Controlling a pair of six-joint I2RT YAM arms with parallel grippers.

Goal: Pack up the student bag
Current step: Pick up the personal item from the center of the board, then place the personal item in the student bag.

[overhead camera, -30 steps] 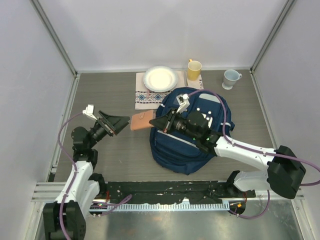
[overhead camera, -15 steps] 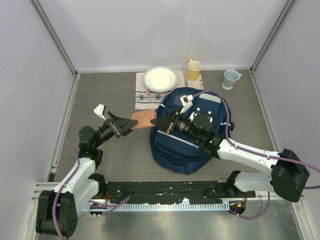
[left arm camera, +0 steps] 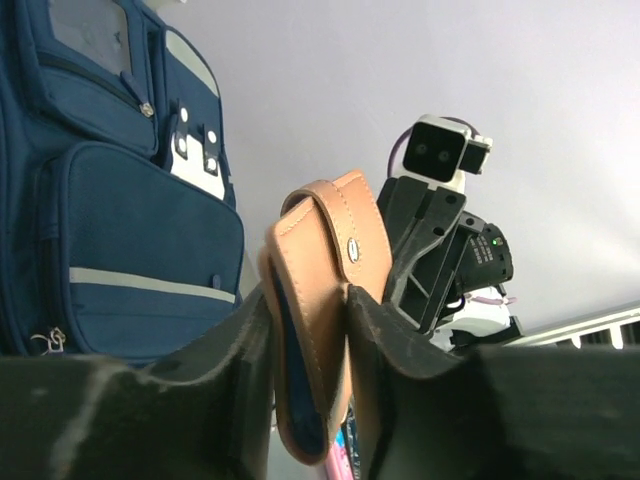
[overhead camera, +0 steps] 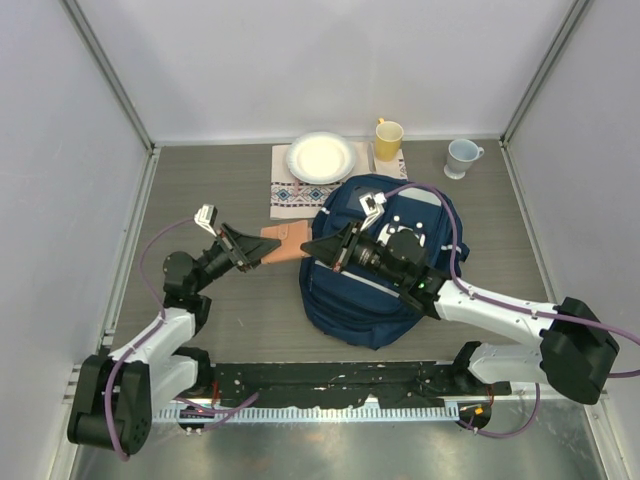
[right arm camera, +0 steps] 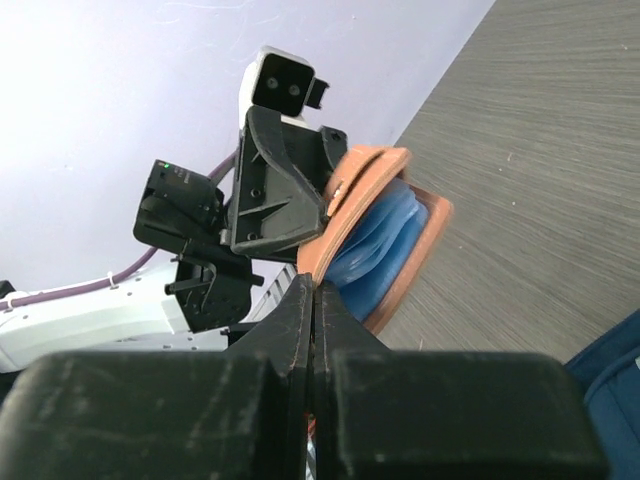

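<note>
Plate (overhead camera: 320, 157) and yellow mug (overhead camera: 388, 138) at desk's (overhead camera: 220, 190) far edge. Left gripper (overhead camera: 264, 246), earlier wide, now clamps a tan pouch (left arm camera: 320, 260) beside the student bag (overhead camera: 350, 302); right gripper (overhead camera: 307, 247) closed.

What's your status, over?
Left gripper clamped on tan pouch; right gripper pinching its edge. Student bag flat, right beside it. Nothing between them.
</note>
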